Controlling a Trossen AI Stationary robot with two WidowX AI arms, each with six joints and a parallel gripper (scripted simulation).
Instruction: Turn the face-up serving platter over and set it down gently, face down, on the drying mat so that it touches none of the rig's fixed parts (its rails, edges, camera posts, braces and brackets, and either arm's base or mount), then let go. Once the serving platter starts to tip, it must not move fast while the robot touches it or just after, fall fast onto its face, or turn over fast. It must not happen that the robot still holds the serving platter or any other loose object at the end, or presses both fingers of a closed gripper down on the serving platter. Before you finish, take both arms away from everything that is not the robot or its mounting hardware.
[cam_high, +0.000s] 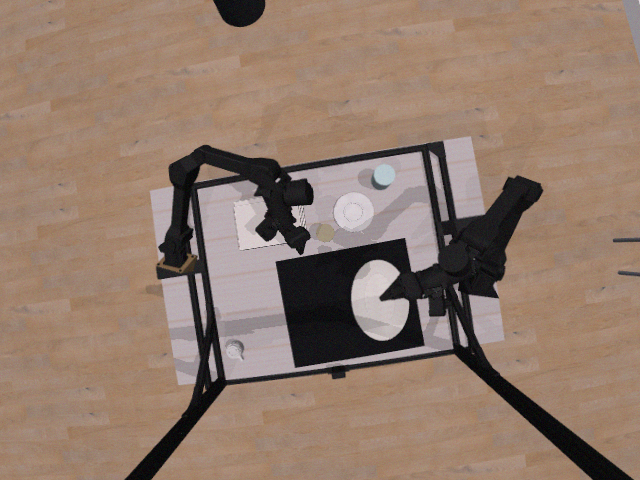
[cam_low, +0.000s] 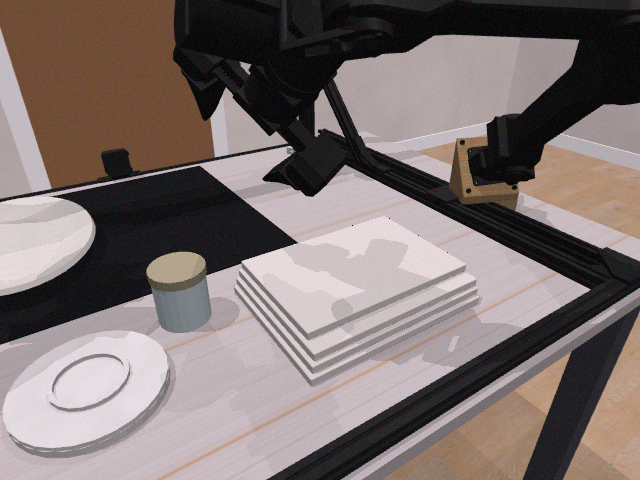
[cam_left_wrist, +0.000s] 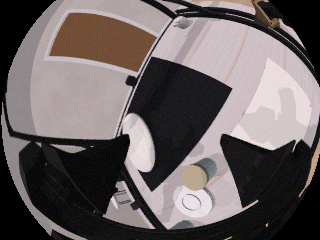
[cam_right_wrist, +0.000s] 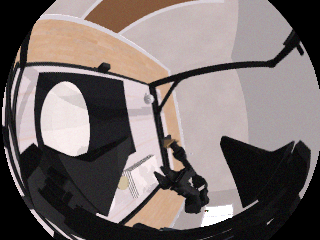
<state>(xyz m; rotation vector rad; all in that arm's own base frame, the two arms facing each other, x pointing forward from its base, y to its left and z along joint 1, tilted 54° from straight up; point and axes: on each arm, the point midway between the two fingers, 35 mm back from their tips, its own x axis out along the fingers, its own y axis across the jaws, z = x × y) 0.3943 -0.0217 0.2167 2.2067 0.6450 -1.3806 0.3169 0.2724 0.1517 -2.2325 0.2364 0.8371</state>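
The white oval serving platter (cam_high: 378, 310) lies flat on the right part of the black drying mat (cam_high: 320, 304). It also shows at the left edge of the exterior view (cam_low: 36, 242) and in both wrist views (cam_left_wrist: 140, 142) (cam_right_wrist: 64, 118). I cannot tell which face is up. My right gripper (cam_high: 385, 296) is open and empty over the platter's middle, with its wrist view tilted towards the far wall. My left gripper (cam_high: 301, 243) (cam_low: 307, 173) is open and empty, raised above the table by the mat's corner.
A jar with a tan lid (cam_low: 178, 291), a small white plate (cam_low: 87, 392) and a stack of white boards (cam_low: 356, 289) sit beside the mat. A pale blue cup (cam_high: 384, 175) and a small mug (cam_high: 235, 350) stand near the black frame rails (cam_low: 516, 227).
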